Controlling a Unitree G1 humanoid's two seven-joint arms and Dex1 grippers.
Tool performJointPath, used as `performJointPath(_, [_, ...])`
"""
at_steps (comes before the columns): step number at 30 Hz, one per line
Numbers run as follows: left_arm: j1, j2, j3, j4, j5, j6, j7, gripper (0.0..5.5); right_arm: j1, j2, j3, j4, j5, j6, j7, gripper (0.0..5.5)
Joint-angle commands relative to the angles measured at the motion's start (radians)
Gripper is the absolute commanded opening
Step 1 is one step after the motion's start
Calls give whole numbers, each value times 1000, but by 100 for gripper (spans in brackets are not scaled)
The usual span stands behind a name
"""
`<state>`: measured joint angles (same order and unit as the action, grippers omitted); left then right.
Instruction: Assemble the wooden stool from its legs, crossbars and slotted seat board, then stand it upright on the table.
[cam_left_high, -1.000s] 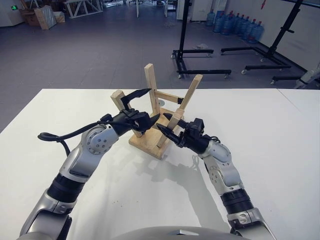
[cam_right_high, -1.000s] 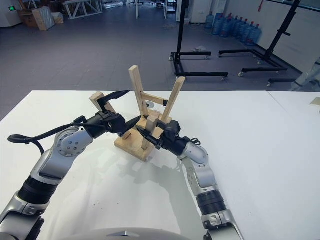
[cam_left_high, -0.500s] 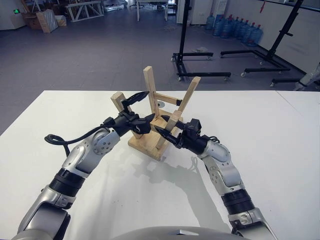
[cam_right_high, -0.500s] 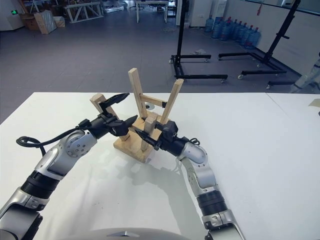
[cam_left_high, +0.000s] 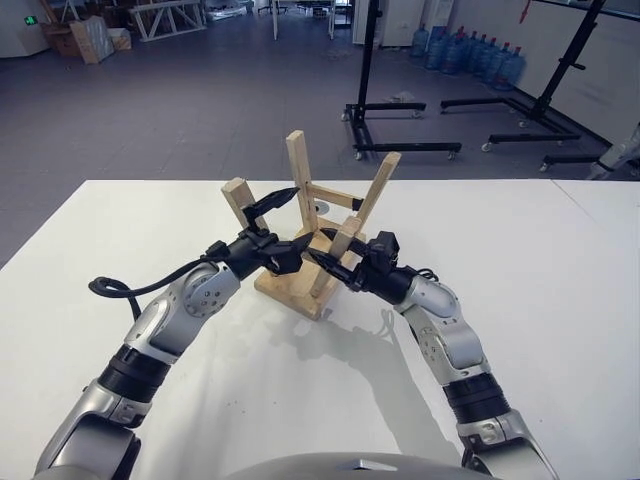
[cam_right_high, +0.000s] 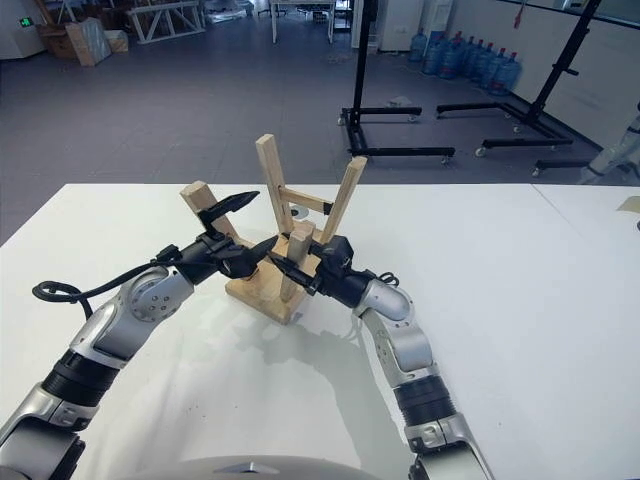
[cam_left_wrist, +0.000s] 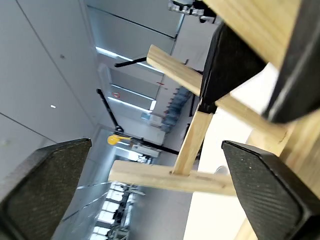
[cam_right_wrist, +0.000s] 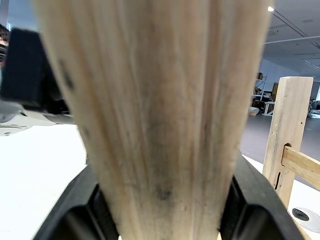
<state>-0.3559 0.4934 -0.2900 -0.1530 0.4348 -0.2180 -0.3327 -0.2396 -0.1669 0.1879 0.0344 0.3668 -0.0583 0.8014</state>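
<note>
One stool (cam_left_high: 297, 292): upside down on tabletop (cam_left_high: 560, 300), between both grippers.
Right gripper (cam_left_high: 326, 250): pinching nearest leg (cam_right_wrist: 155, 120).
Left gripper (cam_left_high: 303, 214): spread wide, close beside its partner.

The wooden stool (cam_right_high: 300, 240) stands upside down in the middle of the frame, made of pale, unfinished wood. Its seat board (cam_left_high: 300, 296) lies flat on the white table, with one corner turned toward the lower edge. Four square legs rise from it and splay outward: the left leg (cam_left_high: 237, 200), the tall centre leg (cam_left_high: 303, 180), the right leg (cam_left_high: 380, 190) leaning to the right, and the near leg (cam_left_high: 342, 248) in front. A thin crossbar (cam_left_high: 337, 196) joins the centre and right legs about halfway up.
</note>
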Motion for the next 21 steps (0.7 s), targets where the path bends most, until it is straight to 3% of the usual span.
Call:
performJointPath(1, [-212,-98,140,-152,-198,206,-35,481,17,-8,18,49,-24,26,12,206])
performJointPath(5, [-496,-138,316,-196,-383,446,-10,481,30,-28,10,49,-16,29,28,206])
performJointPath(8, [-620,-70,446,-126,-479,567,-20,481,32,-50,0,26,3,52,40,206])
performJointPath(12, [-422,122,578,175,-457,459,-87,481,34,-80,-19,-19,40,89,63,206])
performJointPath(15, [-274,169,614,390,-467,317,-126,481,41,-95,-31,-45,62,110,74,206])
performJointPath(21, [-99,10,488,579,-477,125,-174,481,57,-107,-25,-69,74,135,91,206])
